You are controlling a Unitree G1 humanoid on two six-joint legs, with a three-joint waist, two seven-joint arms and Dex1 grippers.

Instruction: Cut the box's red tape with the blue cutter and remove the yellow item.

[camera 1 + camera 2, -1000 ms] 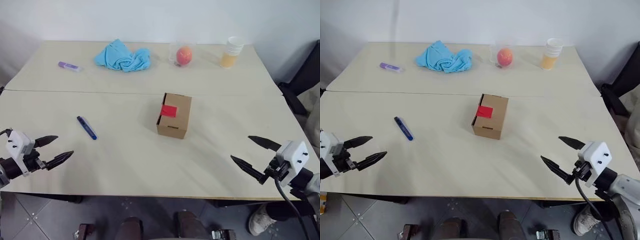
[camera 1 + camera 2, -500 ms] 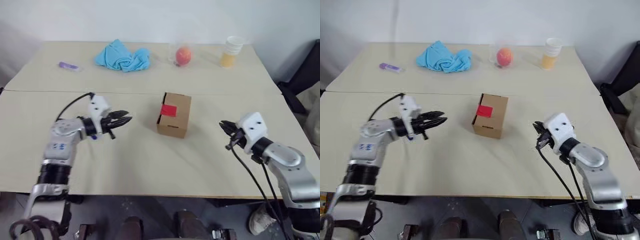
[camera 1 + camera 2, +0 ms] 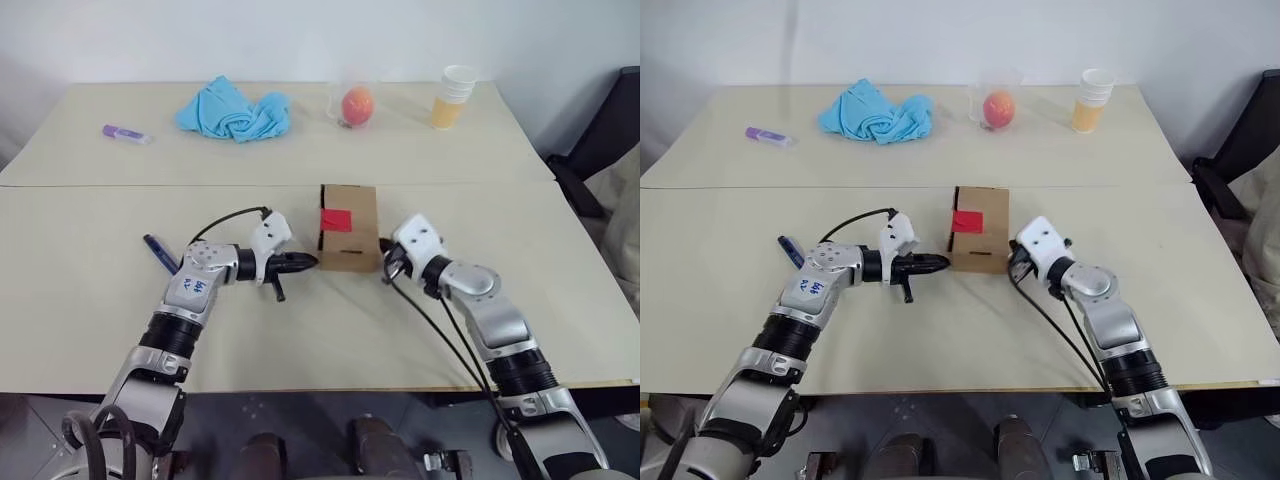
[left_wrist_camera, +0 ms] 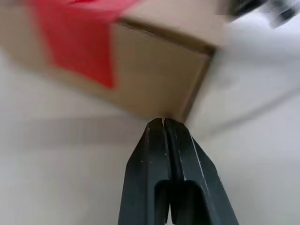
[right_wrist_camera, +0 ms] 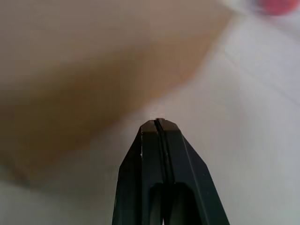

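We find the blue cutter (image 3: 160, 253) lying diagonally behind the left gripper (image 3: 308, 262); both grippers closed, empty, flanking the box (image 3: 349, 227); right gripper (image 3: 385, 270).

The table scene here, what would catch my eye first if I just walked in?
Probably the brown box with its bright red tape in the middle of the table, flanked by two robot arms. The left gripper and right gripper are both shut, their tips close to its two sides. A blue cutter lies untouched beside the left arm, and along the far edge sit a blue cloth, an orange fruit and stacked cups.
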